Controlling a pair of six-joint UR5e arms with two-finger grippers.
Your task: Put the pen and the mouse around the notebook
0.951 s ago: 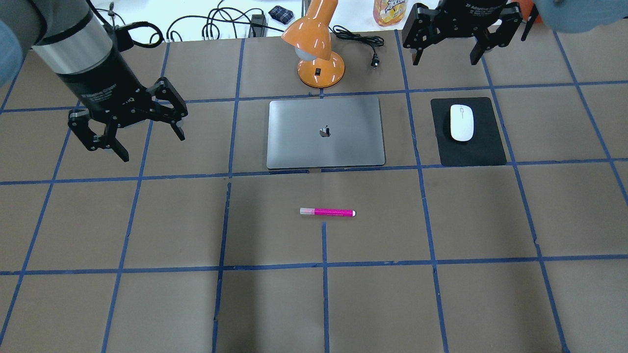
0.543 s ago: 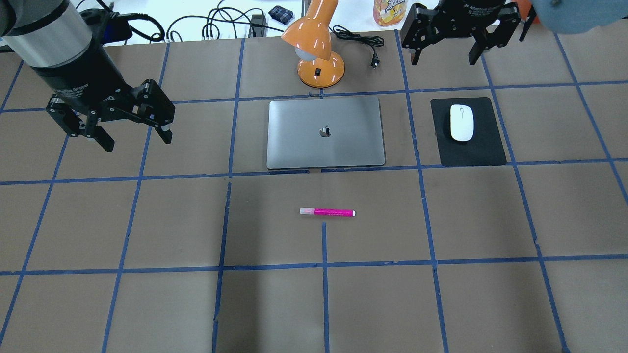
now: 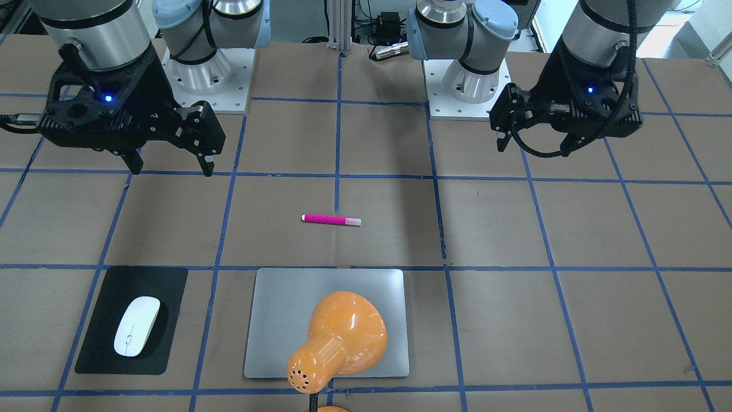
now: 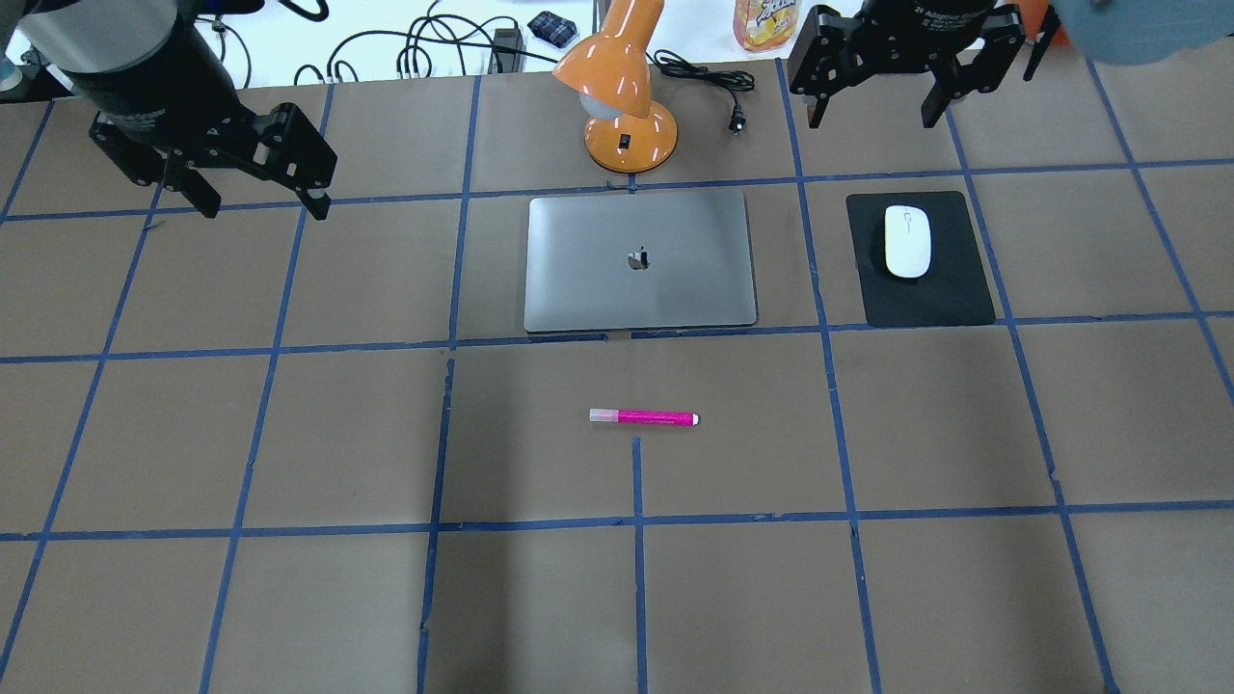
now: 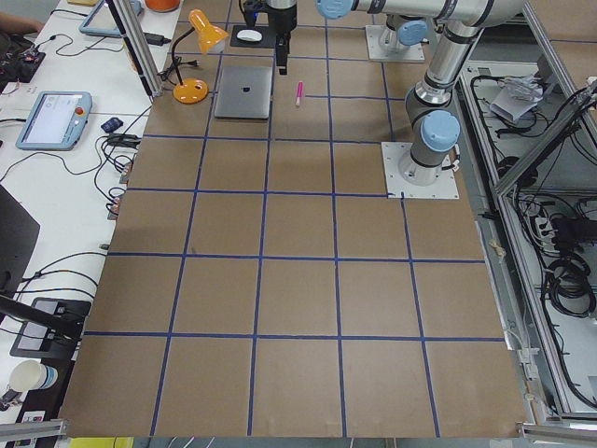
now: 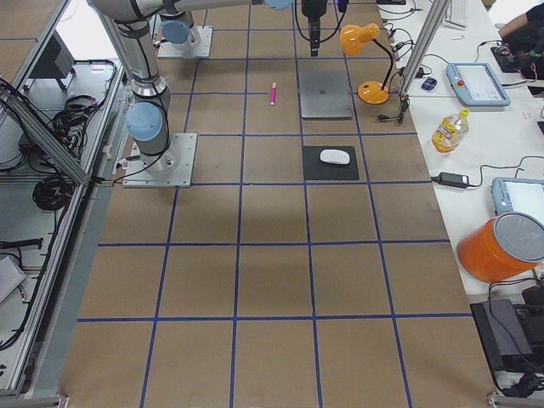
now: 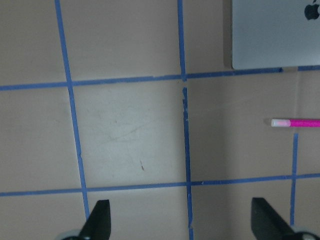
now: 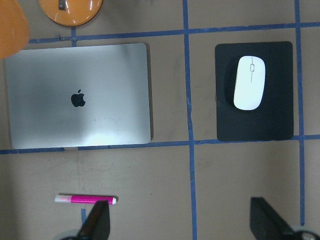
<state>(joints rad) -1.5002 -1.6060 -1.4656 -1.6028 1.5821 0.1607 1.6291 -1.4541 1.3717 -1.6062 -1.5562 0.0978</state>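
The silver-grey notebook lies closed in the middle of the table; in the front-facing view the notebook is partly covered by a lamp. On the near side of it, apart from it, the magenta pen lies flat. The white mouse rests on a black mat to the notebook's right. My left gripper hangs open and empty, high at the far left. Beyond the mat, my right gripper is open and empty too.
An orange desk lamp stands just behind the notebook, its black cord and plug trailing right. Cables and a bottle sit on the white bench past the table's far edge. Blue tape lines grid the brown tabletop.
My left gripper has moved away from the table's middle, toward the far left corner in the overhead view, still open. The right gripper, pen, mouse and notebook have stayed put.
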